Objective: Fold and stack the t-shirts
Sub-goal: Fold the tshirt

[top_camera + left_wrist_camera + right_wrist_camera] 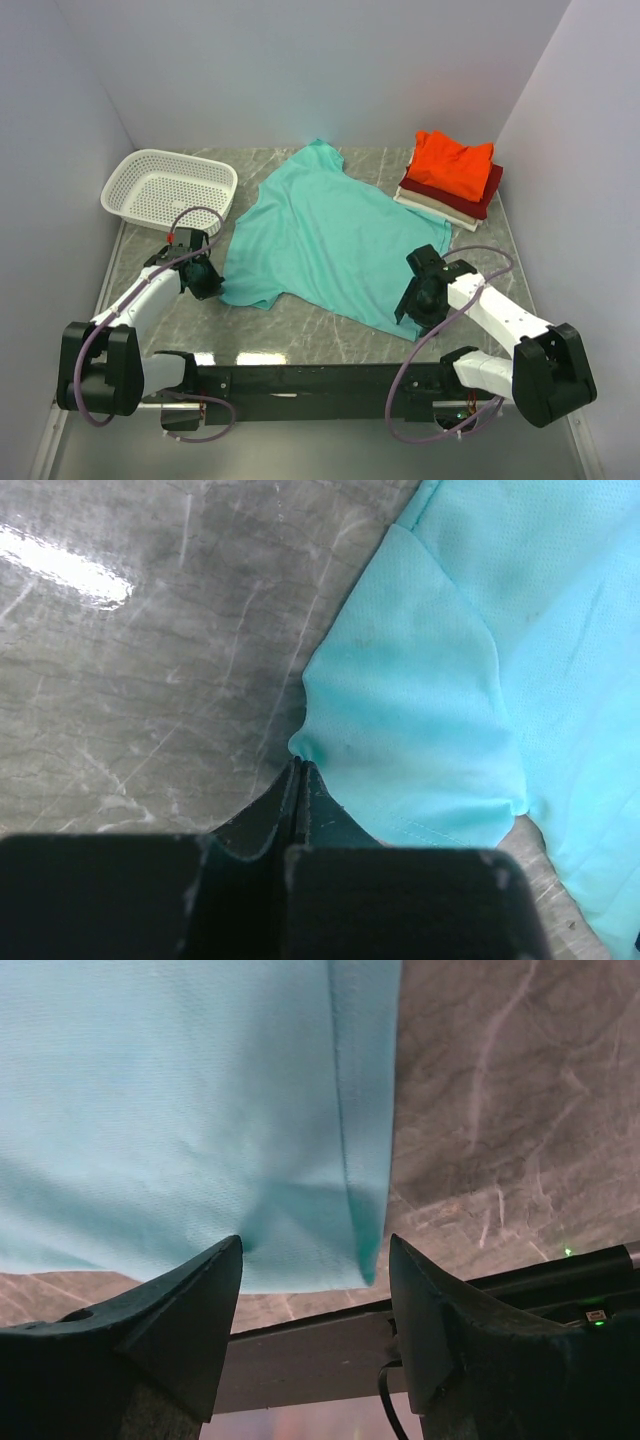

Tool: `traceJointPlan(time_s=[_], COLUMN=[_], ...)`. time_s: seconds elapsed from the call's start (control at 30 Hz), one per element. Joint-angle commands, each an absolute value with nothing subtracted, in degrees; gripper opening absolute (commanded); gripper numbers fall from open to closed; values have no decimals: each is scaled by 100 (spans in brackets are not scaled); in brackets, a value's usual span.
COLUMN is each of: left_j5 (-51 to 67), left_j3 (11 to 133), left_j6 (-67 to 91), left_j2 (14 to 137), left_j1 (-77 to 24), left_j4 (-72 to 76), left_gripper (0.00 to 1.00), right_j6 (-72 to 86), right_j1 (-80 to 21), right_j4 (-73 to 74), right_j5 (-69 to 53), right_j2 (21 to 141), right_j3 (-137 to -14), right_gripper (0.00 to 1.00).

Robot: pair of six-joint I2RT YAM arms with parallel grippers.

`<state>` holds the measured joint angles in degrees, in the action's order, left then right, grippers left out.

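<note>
A teal t-shirt (pixel 330 240) lies spread flat on the grey marble table, collar toward the left. My left gripper (pixel 207 283) is at the shirt's near-left sleeve. In the left wrist view the jaws are closed (pixel 298 764) and pinch the puckered edge of the sleeve (pixel 420 700). My right gripper (pixel 422 300) is open over the shirt's near-right hem corner. In the right wrist view its fingers (pixel 315 1242) straddle that corner of teal cloth (pixel 200 1110) without holding it. A folded stack sits at the back right: an orange-red shirt (pixel 452 162) on top, a dark red one (pixel 487 195) under it, and a cream one (pixel 440 210) at the bottom.
A white plastic mesh basket (pixel 170 188) stands at the back left, just beyond my left gripper. Pale walls close in the table on three sides. A black rail (pixel 300 380) with the arm bases runs along the near edge.
</note>
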<state>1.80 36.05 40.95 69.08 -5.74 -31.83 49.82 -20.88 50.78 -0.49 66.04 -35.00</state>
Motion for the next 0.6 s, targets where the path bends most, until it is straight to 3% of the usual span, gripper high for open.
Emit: traceJointPlan(time_s=[0.0,0.3,0.57], left_j5=[360,369,369], left_j3=[3797,3797,3797], left_j6=[3946,3937,3937], left_j2=[6803,6847,6820], left_j1=[-554,-554,-562], left_j4=[-3006,-2979,-2997], left_gripper=[0,1,0], right_j6=[5256,5414,5449], right_j1=[-2136,-2136,-2145], right_j4=[5212,4606,4588], right_j5=[141,-132,-114], right_j2=[6434,6521,6460], right_j3=[-3340,-3217,-3199], right_gripper=[67,59,32])
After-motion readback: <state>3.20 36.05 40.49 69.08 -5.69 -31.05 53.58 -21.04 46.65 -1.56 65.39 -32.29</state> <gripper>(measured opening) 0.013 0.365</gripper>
